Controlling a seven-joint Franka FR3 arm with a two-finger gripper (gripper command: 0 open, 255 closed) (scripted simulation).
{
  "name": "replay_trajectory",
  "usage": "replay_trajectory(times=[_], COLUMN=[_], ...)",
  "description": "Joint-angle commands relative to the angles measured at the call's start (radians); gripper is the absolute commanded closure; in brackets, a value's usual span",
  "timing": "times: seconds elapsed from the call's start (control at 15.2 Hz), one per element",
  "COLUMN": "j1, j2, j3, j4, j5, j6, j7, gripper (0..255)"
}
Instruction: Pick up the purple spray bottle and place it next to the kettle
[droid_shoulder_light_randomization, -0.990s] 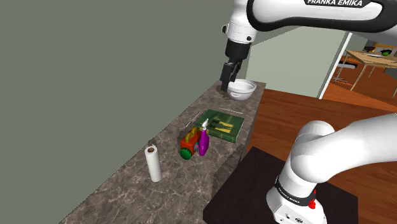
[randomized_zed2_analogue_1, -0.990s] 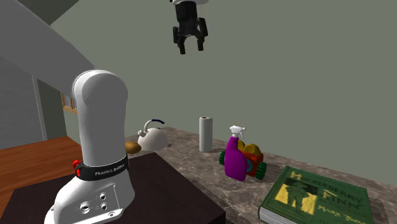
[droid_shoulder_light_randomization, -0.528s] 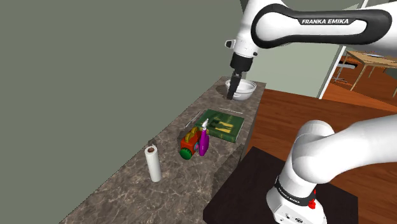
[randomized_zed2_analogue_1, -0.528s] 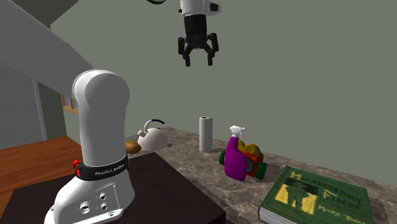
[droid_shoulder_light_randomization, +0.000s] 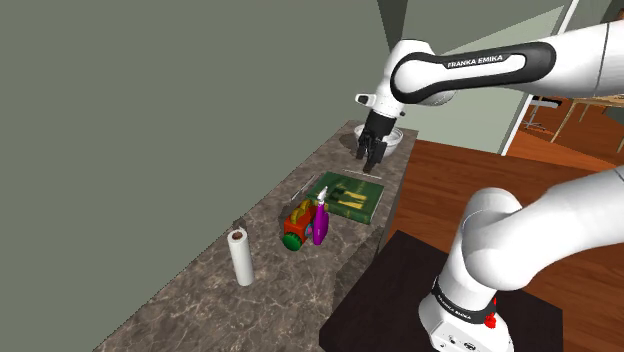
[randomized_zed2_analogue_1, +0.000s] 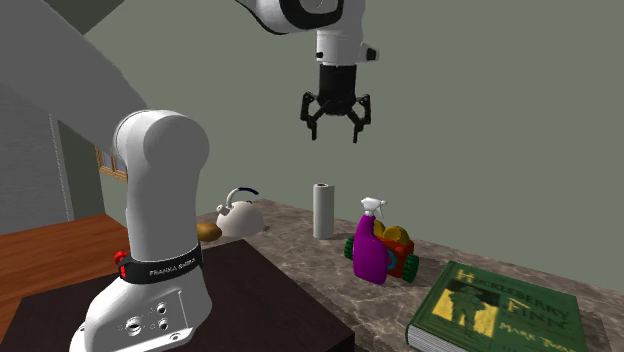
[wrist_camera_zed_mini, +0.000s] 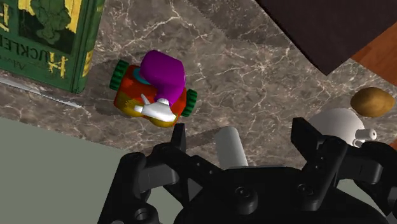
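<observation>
While high over the brown marbled worktop (droid_shoulder_light_randomization: 290, 290), holds black fingers (wrist_camera_zed_mini: 310, 143) spread, empty, ready to straddle the upright purple spray bottle (randomized_zed2_analogue_1: 372, 252) just beside a red toy car (randomized_zed2_analogue_1: 402, 260), well apart from the white kettle (randomized_zed2_analogue_1: 240, 216).

On the marbled stone counter (droid_shoulder_light_randomization: 230, 300) a green book (droid_shoulder_light_randomization: 349, 197) lies flat, a red-and-orange toy car (droid_shoulder_light_randomization: 297, 225) sits near it, a white paper roll (droid_shoulder_light_randomization: 240, 257) stands upright, and a brown potato (randomized_zed2_analogue_1: 209, 232) lies beyond.

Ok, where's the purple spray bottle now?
In the shoulder view, the purple spray bottle stands upright on the counter beside the toy car, between the green book and paper roll.
</observation>
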Motion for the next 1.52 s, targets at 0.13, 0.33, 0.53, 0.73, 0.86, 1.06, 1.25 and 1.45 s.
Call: replay_trajectory(times=[0.13,0.33,0.53,0.73,0.86,1.06,1.25,1.45], j1=[0.092,0.202,0.357,0.588,0.775,0.453,0.318,0.238], j2=[0.119,0.238,0.380,0.578,0.996,1.170,1.320,1.428], j3=[-0.184,-0.335,-0.511,-0.748,-0.967,-0.649,-0.508,-0.416], j4=[0.005,0.042,0.101,0.184,0.281,0.395,0.512,0.615], j5=[0.008,0.052,0.146,0.335,0.758,0.881,0.956,0.991], j6=[0.098,0.156,0.194,0.191,0.021,-0.064,-0.133,-0.176], j7=[-0.271,-0.483,-0.719,-1.015,-1.419,-1.620,-1.770,-1.870], gripper=[0,0,0,0,0,0,0,0])
